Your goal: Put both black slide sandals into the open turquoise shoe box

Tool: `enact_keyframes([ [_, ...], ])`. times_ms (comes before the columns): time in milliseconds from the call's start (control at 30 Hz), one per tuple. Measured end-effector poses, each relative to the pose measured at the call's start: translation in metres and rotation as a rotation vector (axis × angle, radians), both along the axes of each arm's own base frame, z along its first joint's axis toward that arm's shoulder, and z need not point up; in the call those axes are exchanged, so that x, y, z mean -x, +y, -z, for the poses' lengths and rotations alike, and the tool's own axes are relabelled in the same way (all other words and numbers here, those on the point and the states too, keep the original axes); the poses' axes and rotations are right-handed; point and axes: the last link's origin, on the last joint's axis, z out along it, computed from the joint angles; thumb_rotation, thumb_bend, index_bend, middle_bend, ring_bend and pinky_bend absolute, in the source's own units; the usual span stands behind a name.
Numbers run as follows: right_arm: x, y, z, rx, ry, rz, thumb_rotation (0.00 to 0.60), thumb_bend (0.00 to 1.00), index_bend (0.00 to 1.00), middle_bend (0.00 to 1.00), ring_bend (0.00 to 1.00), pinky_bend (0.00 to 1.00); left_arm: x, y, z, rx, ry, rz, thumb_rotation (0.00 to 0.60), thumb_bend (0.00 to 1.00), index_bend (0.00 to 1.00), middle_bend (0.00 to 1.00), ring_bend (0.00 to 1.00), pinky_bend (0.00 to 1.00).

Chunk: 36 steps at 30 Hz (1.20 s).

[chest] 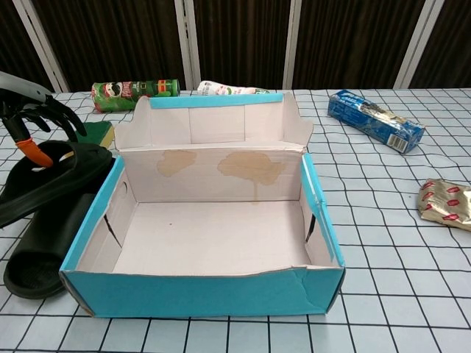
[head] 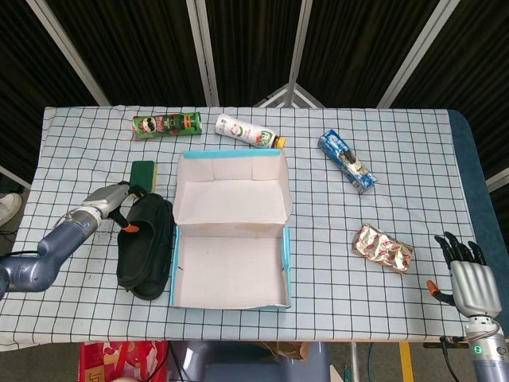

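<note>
Two black slide sandals lie stacked just left of the open turquoise shoe box (head: 231,274) (chest: 213,290). The upper sandal (head: 149,216) (chest: 55,176) rests tilted on the lower sandal (head: 141,267) (chest: 40,246). My left hand (head: 119,208) (chest: 37,121) hovers at the upper sandal's far left end, fingers spread and holding nothing; its orange thumb tip sits at the sandal's edge. Whether it touches is unclear. My right hand (head: 469,278) rests apart at the table's front right edge, fingers spread and empty, seen only in the head view. The box interior holds nothing.
A green sponge (head: 143,175) (chest: 92,134) lies just behind the sandals. At the back lie a green chips can (head: 165,125) (chest: 135,93) and a white bottle (head: 248,131). On the right lie a blue packet (head: 346,161) (chest: 375,121) and a foil snack bag (head: 383,247) (chest: 445,204).
</note>
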Motion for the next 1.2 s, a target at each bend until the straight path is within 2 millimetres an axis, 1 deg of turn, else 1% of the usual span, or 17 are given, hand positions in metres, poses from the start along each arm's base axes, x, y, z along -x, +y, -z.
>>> enact_keyframes([
  [233,0.001,0.0,0.0,-0.001,-0.001,0.005,0.6,0.29,0.13,0.08,0.16,0.07,0.001,-0.001,0.01,0.008,0.021,0.013,0.6,0.26,0.25,0.21,0.0,0.07],
  [400,0.0,0.0,0.0,-0.002,-0.001,0.004,0.6,0.29,0.13,0.08,0.16,0.07,0.001,-0.001,0.015,0.015,0.033,0.019,0.6,0.26,0.29,0.24,0.0,0.07],
  [633,0.0,0.0,-0.001,-0.002,-0.001,0.001,0.6,0.29,0.13,0.08,0.16,0.07,0.0,-0.002,0.018,0.012,0.064,0.039,0.6,0.26,0.3,0.27,0.01,0.07],
  [967,0.0,0.001,-0.001,-0.002,-0.002,0.002,0.6,0.29,0.13,0.08,0.16,0.07,0.004,-0.003,0.022,-0.002,0.094,0.037,0.6,0.26,0.3,0.29,0.02,0.07],
  [1067,0.0,0.0,-0.001,-0.002,-0.002,0.002,0.6,0.29,0.13,0.08,0.16,0.07,0.004,-0.003,0.024,-0.004,0.103,0.039,0.6,0.26,0.33,0.34,0.05,0.07],
  [1200,0.0,0.001,-0.001,-0.003,-0.001,0.002,0.6,0.29,0.13,0.08,0.16,0.07,0.002,-0.002,0.024,-0.023,0.101,0.048,0.6,0.26,0.4,0.44,0.1,0.07],
])
